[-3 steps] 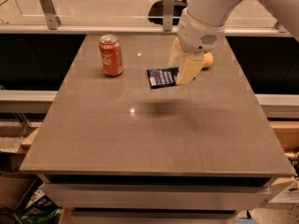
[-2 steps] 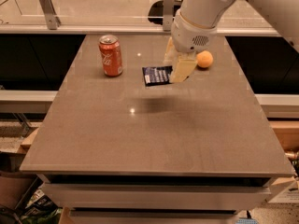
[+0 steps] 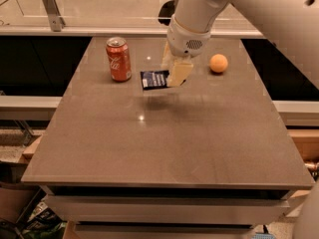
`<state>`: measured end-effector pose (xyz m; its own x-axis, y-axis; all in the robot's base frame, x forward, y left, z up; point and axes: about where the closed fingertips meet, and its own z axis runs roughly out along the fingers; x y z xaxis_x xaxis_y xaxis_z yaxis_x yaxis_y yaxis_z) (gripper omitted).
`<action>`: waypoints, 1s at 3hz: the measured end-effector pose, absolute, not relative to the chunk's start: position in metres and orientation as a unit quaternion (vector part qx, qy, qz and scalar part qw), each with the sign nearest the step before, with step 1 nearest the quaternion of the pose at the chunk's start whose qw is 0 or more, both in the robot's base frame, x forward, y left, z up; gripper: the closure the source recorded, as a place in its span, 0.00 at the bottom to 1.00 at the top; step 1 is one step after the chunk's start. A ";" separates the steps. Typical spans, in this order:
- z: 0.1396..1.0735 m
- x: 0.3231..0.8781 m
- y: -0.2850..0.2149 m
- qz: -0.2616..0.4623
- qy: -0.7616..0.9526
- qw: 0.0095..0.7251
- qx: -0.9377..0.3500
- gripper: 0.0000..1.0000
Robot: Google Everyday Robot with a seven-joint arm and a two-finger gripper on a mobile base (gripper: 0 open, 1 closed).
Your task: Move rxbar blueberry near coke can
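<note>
The rxbar blueberry is a flat dark navy wrapper with pale text. My gripper is shut on its right end and holds it a little above the table, its shadow below it. The coke can stands upright on the table just left of the bar, a small gap between them. My white arm comes down from the upper right.
An orange ball lies on the table right of the gripper. The grey table has a metal rail and a bracket along its far edge. Dark gaps drop off on both sides of the table.
My gripper has carried the bar leftward, away from the orange ball and closer to the coke can. The can and the ball have not moved.
</note>
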<state>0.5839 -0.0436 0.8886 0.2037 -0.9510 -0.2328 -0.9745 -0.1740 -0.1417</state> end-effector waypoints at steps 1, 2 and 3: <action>0.870 0.602 -0.030 0.044 0.633 0.124 -0.763 1.00; 0.854 0.615 -0.023 0.030 0.640 0.131 -0.756 1.00; 0.834 0.629 -0.012 0.010 0.645 0.144 -0.751 1.00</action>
